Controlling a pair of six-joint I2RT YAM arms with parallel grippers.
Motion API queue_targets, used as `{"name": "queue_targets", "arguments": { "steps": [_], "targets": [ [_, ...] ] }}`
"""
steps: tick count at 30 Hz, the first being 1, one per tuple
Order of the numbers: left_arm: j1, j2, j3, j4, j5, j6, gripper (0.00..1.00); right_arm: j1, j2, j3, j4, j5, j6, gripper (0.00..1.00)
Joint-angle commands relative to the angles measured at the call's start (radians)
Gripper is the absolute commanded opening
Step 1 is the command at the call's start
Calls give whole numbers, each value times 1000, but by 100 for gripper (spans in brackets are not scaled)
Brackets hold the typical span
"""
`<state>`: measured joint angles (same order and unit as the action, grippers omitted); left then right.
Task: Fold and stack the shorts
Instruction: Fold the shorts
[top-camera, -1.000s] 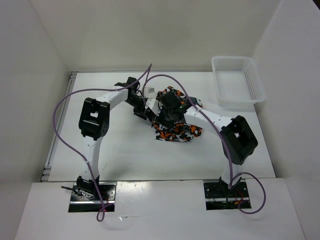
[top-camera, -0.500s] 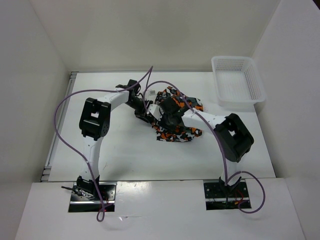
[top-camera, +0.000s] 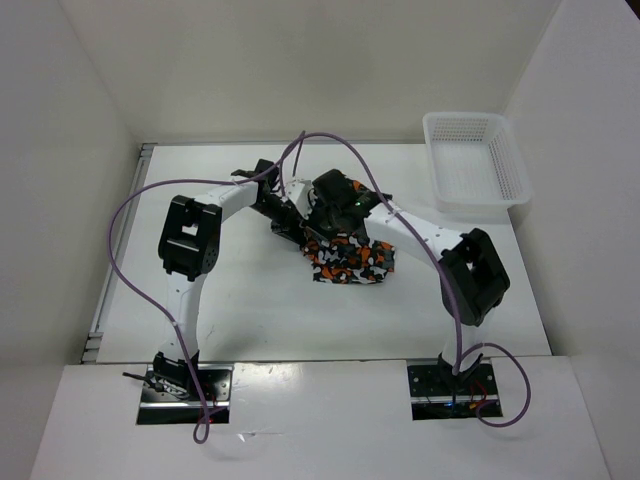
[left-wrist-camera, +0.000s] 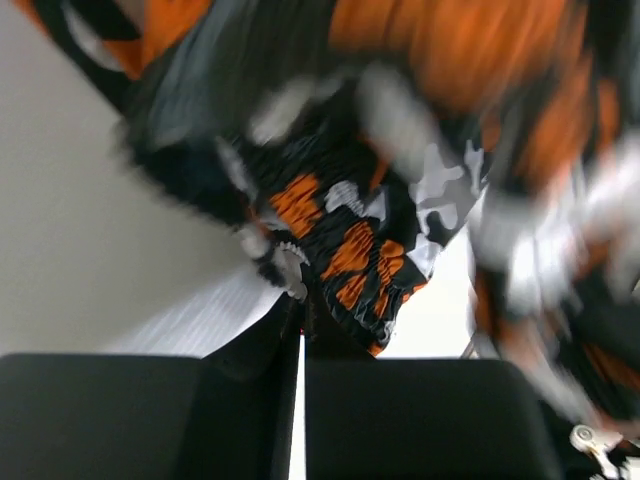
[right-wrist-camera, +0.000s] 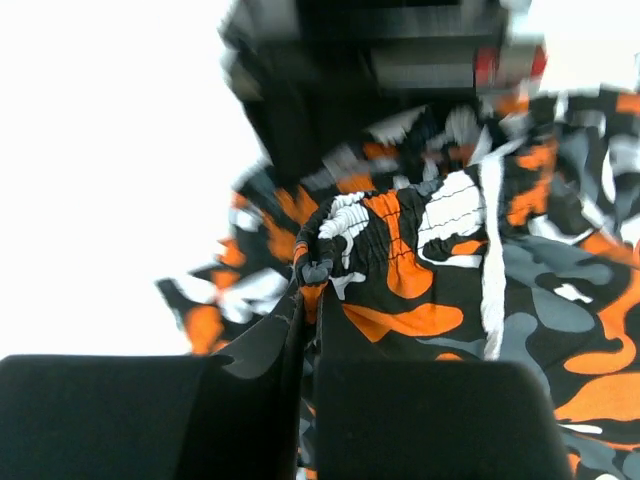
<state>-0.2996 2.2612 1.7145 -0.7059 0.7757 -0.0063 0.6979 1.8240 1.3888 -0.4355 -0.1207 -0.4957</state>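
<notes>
The shorts (top-camera: 350, 259), printed in orange, dark grey, white and black blotches, lie bunched at the middle of the table under both grippers. My left gripper (top-camera: 297, 228) is shut on the shorts' gathered waistband edge (left-wrist-camera: 340, 262), its jaws pinched together on the cloth (left-wrist-camera: 301, 318). My right gripper (top-camera: 333, 215) is shut on another part of the waistband (right-wrist-camera: 345, 240), the cloth caught between its jaws (right-wrist-camera: 311, 292). A white drawstring (right-wrist-camera: 490, 250) runs down the fabric in the right wrist view. In the top view the two grippers stand close together over the shorts' left edge.
A white plastic mesh basket (top-camera: 474, 160) stands at the far right corner of the table. White walls close in the table on the left, back and right. Purple cables (top-camera: 130, 270) loop from both arms over the table.
Both grippers have closed on the shorts' waistband. The right gripper has shifted toward the far left, and the shorts are gathered into a tighter bundle than a second ago.
</notes>
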Motion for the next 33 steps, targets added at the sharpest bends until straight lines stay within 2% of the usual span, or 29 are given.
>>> {"name": "queue_targets", "arguments": {
  "steps": [1, 4, 7, 11, 13, 14, 15, 17, 18, 19, 22, 27, 29, 30, 31, 33],
  "targets": [
    [-1, 14, -13, 6, 88, 6, 2, 29, -63, 39, -42, -209, 71, 0],
    [-1, 14, -13, 6, 88, 6, 2, 29, 3, 29, -29, -191, 80, 0],
    [10, 4, -35, 16, 97, 6, 2, 29, 24, 6, -20, -169, 5, 0],
    [19, -5, -47, 25, 97, 6, 2, 29, 60, 6, -49, -155, -7, 0],
    [28, -5, -47, 25, 97, 6, 5, 43, 60, -17, -49, -142, -7, 0],
    [28, -15, -47, 25, 97, 6, 9, 55, 60, -30, -37, -142, -7, 5],
    [28, -15, -58, 25, 97, 6, 20, 55, 60, -30, -37, -128, -7, 20],
    [40, -25, -67, 25, 85, 6, 43, 64, 49, -30, -37, -138, -7, 31],
    [56, -25, -67, 16, 71, 6, 49, 64, 35, -5, -37, -139, -7, 42],
    [75, -34, -67, 5, 71, 6, 56, 75, 26, 7, -37, -149, -7, 45],
    [126, -34, -67, -6, 60, 6, 63, 75, -11, 62, -60, -189, 20, 51],
    [177, -46, -15, -56, 31, 6, 67, 75, -112, 111, -112, -249, 54, 51],
    [191, -55, 17, -72, 13, 6, 67, 75, -149, 70, -112, -218, 66, 46],
    [203, -71, 28, -72, 2, 6, 68, 75, -167, 49, -112, -197, 66, 41],
    [203, -80, 40, -72, 2, 6, 70, 75, -199, 3, -103, -156, 66, 30],
    [192, -112, 80, -72, 2, 6, 76, 75, -224, -42, -94, -117, 66, 17]
  ]
}}
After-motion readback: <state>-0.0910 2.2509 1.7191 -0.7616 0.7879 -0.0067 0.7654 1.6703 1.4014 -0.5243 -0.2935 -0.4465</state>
